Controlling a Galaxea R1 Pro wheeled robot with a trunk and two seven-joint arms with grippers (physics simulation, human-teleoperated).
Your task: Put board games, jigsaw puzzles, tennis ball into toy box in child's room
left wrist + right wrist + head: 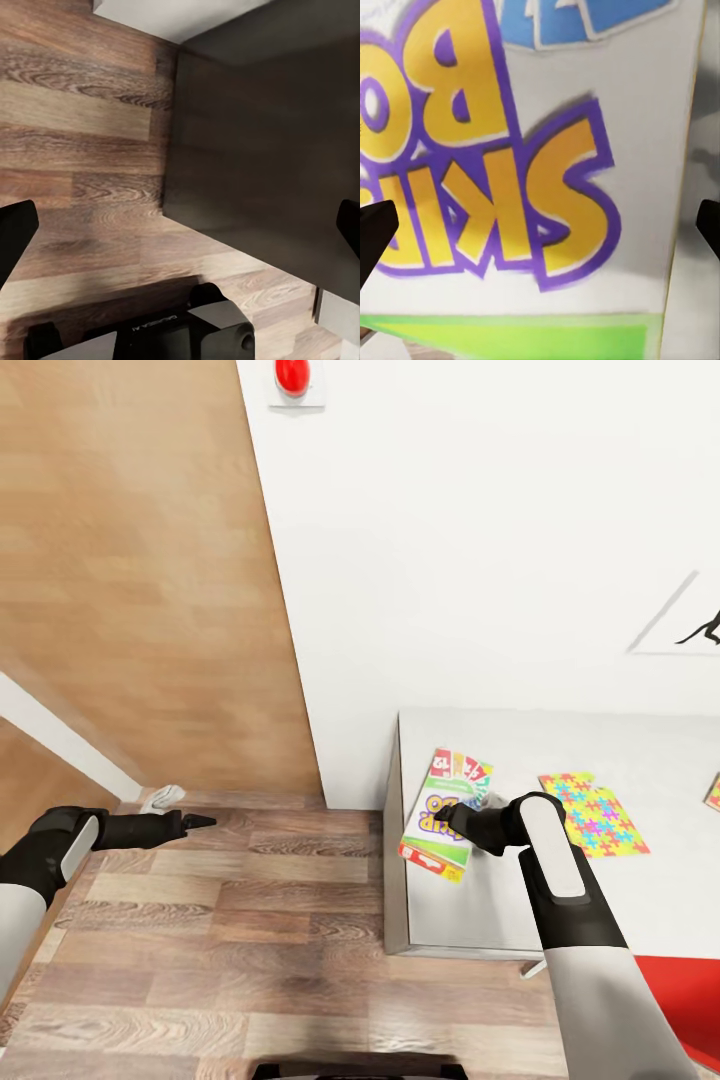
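Note:
A board game (442, 815), a white box with yellow-and-purple lettering and a green edge, lies flat at the left end of the pale table (640, 890). My right gripper (452, 823) hovers just over it, open. In the right wrist view the box cover (525, 172) is very close, with a dark fingertip (375, 232) at each side. One jigsaw puzzle (594, 815) lies to the right of the box. A second one (714, 792) peeks in at the view's right edge. My left gripper (200, 821) is open over the wood floor (82, 150). The toy box, tennis ball and bed are out of view.
A white wall (480, 540) rises behind the table, with a framed black silhouette picture (690, 622) and a red object (291, 375) high up. A red surface (690, 1000) shows below the table's front edge. The table's dark side (262, 150) faces my left gripper. A small pale object (165, 795) lies on the floor.

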